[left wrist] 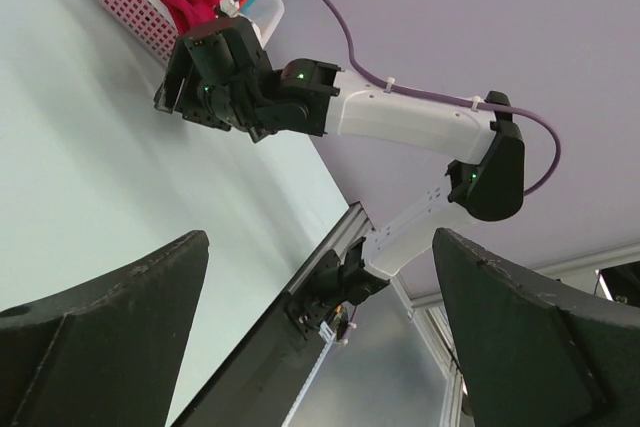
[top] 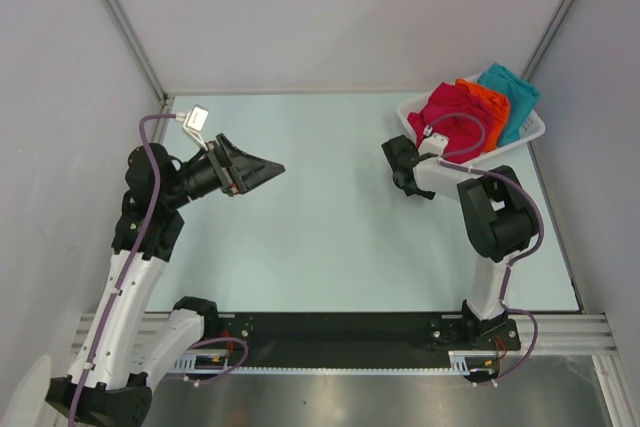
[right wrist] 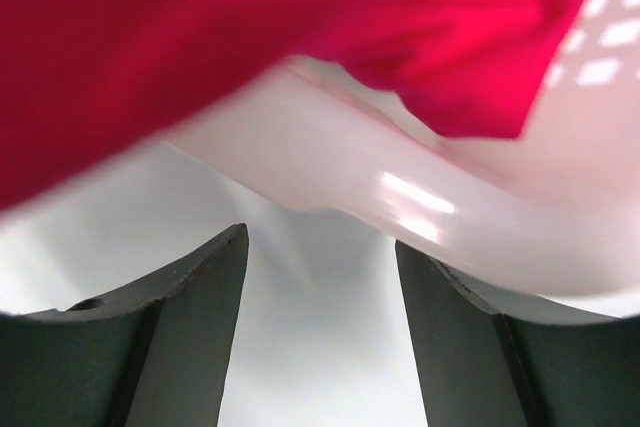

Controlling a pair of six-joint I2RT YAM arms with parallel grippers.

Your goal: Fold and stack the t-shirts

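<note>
Nearest the arm bases, low in the top view, the pale counter is lying bare between the two arms. At the left of that view the left end effector is hanging above the counter with its jaws spread fully and nothing between them, pointing across toward the right side. Its own wrist view is showing only the right arm and the distant basket.

Further up and to the right, the right end effector is hovering just beside the near-left corner of the white slatted basket. It is released too. In the right wrist view its two fingers are standing apart at the bottom of the frame, gripping nothing, with the basket's rim just ahead of them.

The t-shirts are all sitting in the basket at the upper right, none yet folded or stacked. The crimson t-shirt is lying closest, heaped up and spilling over the rim. The orange t-shirt is sitting behind it and the teal t-shirt farthest back.

The shirts are looking light, soft and limp, so they will probably sag and drag on neighbours when lifted. The overhanging crimson edge seems the easiest place to pinch, through a bunched fold rather than a single layer.
</note>
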